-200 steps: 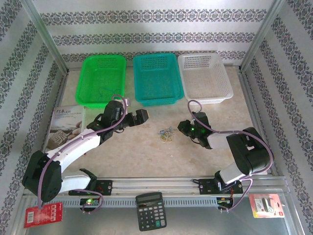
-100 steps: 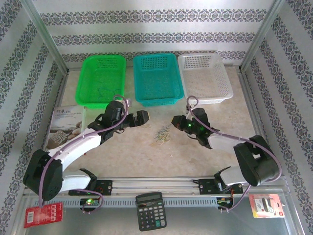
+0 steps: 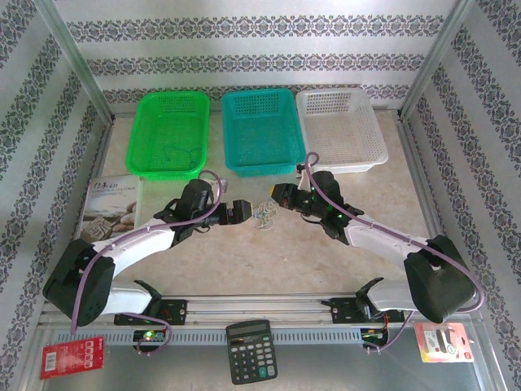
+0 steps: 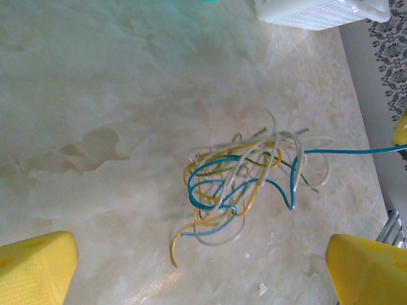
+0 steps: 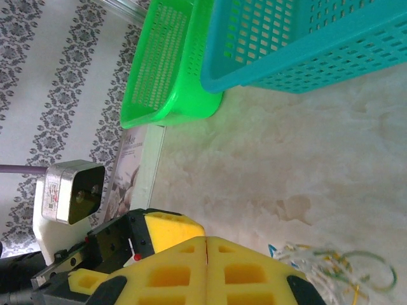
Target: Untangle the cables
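Three plastic mesh baskets in a row along the far edge of the tabletop [image 3: 244,261]: green basket [image 3: 167,169] left, teal basket [image 3: 262,168] middle, white basket [image 3: 346,164] right. Green and teal are just beside each other; teal and white are nearly touching at the rims. A printed booklet [image 3: 110,208] lies flat at the left edge, near the green basket. The tabletop is pale beige, marble-look, with faint stains. A metal rail [image 3: 260,307] runs along the near edge. In front of it sit a black calculator [image 3: 250,350] at centre, a red packet [image 3: 72,357] at the near-left corner and a blister pack [image 3: 444,342] at the near-right corner. Patterned striped wallpaper [image 3: 260,49] covers the back and sides.
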